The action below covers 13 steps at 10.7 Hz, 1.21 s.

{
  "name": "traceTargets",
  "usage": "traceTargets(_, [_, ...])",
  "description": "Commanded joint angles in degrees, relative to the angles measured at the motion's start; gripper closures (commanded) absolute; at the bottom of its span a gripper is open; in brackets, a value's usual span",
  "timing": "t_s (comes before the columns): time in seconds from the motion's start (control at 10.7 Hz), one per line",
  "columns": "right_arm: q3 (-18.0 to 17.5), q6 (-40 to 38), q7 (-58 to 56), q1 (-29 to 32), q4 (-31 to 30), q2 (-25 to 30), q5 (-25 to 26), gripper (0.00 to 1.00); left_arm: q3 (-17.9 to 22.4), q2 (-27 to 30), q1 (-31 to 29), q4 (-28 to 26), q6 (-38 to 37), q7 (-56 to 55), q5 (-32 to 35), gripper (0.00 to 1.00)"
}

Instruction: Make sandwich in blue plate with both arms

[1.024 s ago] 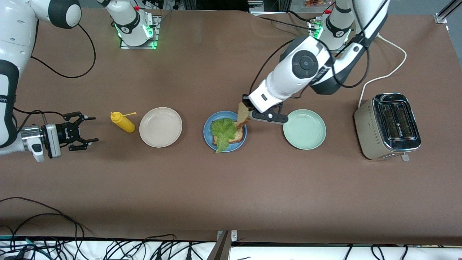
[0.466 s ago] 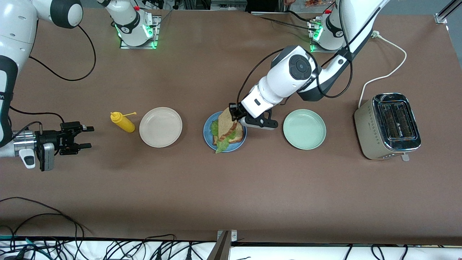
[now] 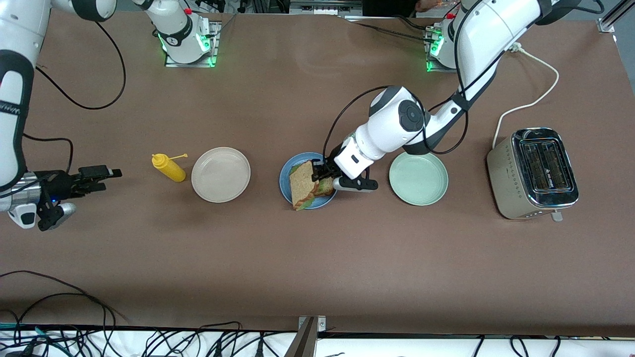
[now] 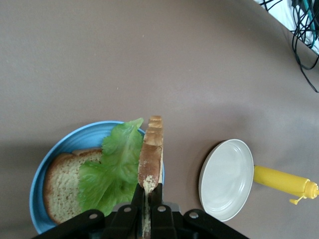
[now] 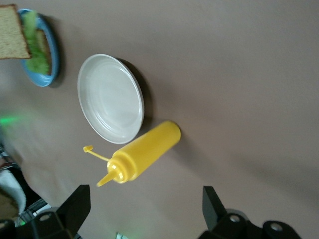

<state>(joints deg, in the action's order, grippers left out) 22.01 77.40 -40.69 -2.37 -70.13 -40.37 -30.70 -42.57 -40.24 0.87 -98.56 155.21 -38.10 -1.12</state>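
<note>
- Fingers on the right gripper [image 3: 101,179] are spread wide with nothing between them; that arm is moving at its own end of the table.
- Straight out from those open fingers stands the yellow squeeze bottle [image 3: 169,168] upright, and just past it the beige plate [image 3: 221,174], bare.
- Next along is the blue plate [image 3: 309,180] with the bottom toast slice [image 4: 62,184] lying flat and the lettuce leaf [image 4: 113,169] draped over it.
- Fingers of the left gripper [image 3: 319,172] are pinched tight on the top toast slice [image 3: 301,184], gripping it by one edge. The slice hangs tilted over the lettuce, and I think its low corner is touching the stack, but it's hard to be sure from the front view.
- On the other side of those fingers sits the pale green plate [image 3: 418,178], empty, with the toaster [image 3: 533,171] well apart at the left arm's end of the table.
- What could go wrong, as I see it: letting go while the slice is this steep could make it flop crooked or slide off the rim. Pressing it down could also drag the lettuce sideways, since the leaf already hangs over the plate edge.
</note>
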Motion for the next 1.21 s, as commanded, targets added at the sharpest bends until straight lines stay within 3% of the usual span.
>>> traceTargets(0.0, [-0.12,-3.55,18.5,-4.65,-0.98,3.62,7.4,0.0,-1.29,-2.56,-0.43,1.01,0.62,-0.76,0.68,1.0])
traceTargets(0.19, [-0.03,-4.01,19.33,-6.24,-1.06,5.2,10.99,0.0,-1.29,-2.82,-0.6,-0.57,0.27,-0.49,0.42,1.0])
traceTargets(0.37, [-0.12,-4.27,25.53,-10.26,-1.33,7.92,15.99,0.0,-1.2,-2.65,-1.05,-1.71,-0.52,-0.49,0.42,0.92])
traceTargets(0.47, [-1.43,-3.92,30.01,-11.33,-5.07,11.94,19.59,0.0,-1.2,-2.47,-2.27,-1.81,-3.66,-0.31,0.76,0.9])
traceTargets(0.75, [-13.09,5.88,44.43,-8.54,-23.76,27.31,26.82,0.0,-1.2,-1.33,-3.16,-1.72,-10.81,2.84,1.21,0.86])
traceTargets(0.93, [-16.54,14.67,44.56,-3.71,-35.55,35.84,27.1,0.0,-0.94,-1.41,-2.64,-1.81,-11.77,2.94,1.29,0.8])
traceTargets(1.12, [-18.47,18.48,43.77,0.94,-40.86,41.31,27.62,0.0,-0.76,-1.42,-2.46,-1.81,-11.95,2.94,1.3,0.69])
